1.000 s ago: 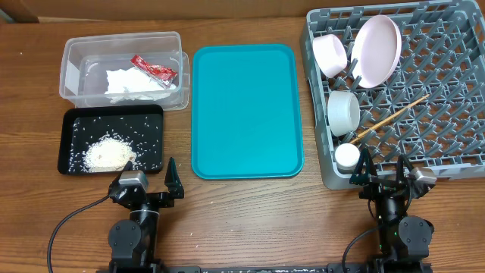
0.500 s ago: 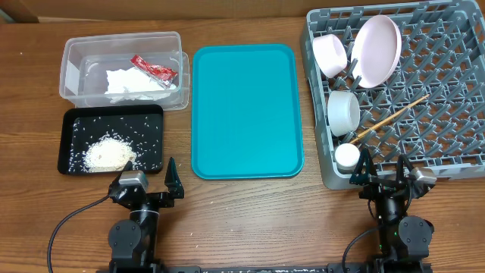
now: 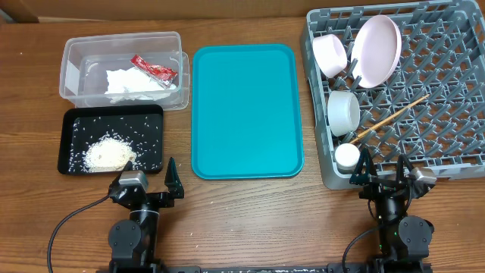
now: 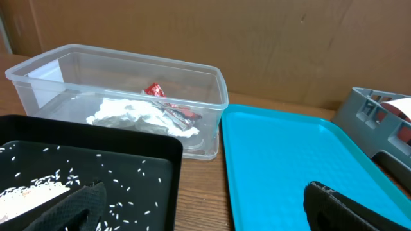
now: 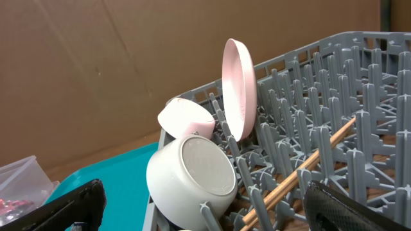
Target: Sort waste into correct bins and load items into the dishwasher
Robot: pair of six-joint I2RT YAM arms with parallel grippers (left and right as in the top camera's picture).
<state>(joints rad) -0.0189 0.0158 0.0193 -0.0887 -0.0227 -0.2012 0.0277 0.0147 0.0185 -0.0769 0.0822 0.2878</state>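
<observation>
**A:** How do the end effectors stand?

**B:** The left end effector (image 3: 148,184) sits at the near edge of the bench (image 3: 250,212), fingers spread, gripping nothing. The right end effector (image 3: 383,174) is also spread and bare, just in front of the near wall of the rack (image 3: 447,91).

**A:** What does the left wrist view add?

**B:** It shows things side on. The black tray (image 4: 96,138) lies close on the left, with rice (image 4: 32,196) heaped at its near corner and loose grains scattered across it. Behind it stands the clear tub (image 4: 128,70). Through its wall you can see the tissue (image 4: 138,115) with the red wrapper (image 4: 154,90) on top. The teal tray (image 4: 289,160) lies to the right.

**A:** And the right wrist view?

**B:** It shows how the dishes stand, which is hard to judge from above. The pink plate (image 5: 236,86) stands on edge between the pegs. The pink bowl (image 5: 186,119) leans beside it. The pale bowl (image 5: 192,173) is tipped on its side with its base towards the camera. The chopsticks (image 5: 308,163) lie slanted across the pegs.

**A:** Does only the overhead view show anything?

**B:** Yes, the whole layout. It shows the cup (image 3: 348,157) in the rack's near left corner, just beside the right end effector. It also shows the tub directly behind the black tray.
</observation>
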